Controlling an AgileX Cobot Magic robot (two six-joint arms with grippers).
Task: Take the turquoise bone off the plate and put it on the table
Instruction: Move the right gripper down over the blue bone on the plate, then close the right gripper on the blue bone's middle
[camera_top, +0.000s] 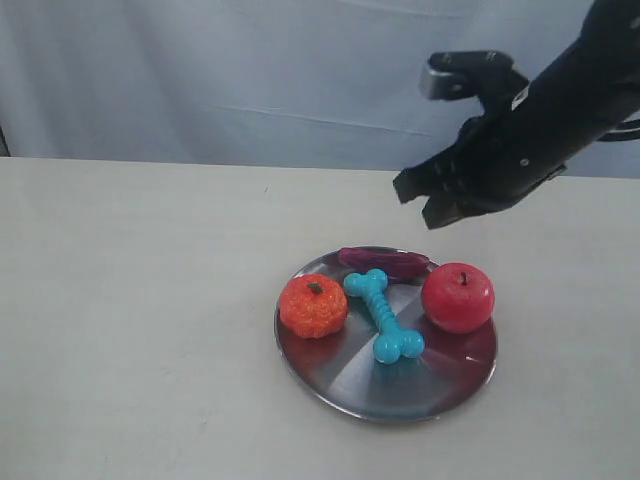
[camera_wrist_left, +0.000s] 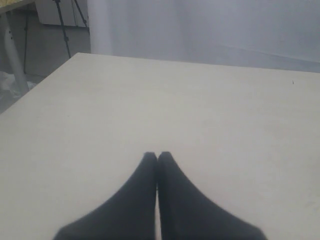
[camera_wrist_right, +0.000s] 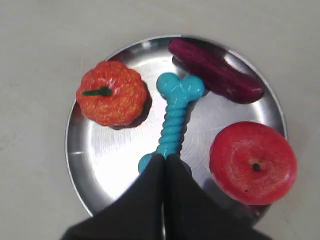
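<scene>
The turquoise bone lies across the middle of the steel plate, which sits on the pale table. My right gripper hangs in the air above the plate's far right side, shut and empty. In the right wrist view the shut gripper covers one knobbed end of the bone, well above the plate. My left gripper is shut over bare tabletop and holds nothing; the exterior view does not show it.
On the plate with the bone are an orange pumpkin-like toy on the left, a red apple on the right and a dark purple oblong toy at the far rim. A pale curtain hangs behind the table.
</scene>
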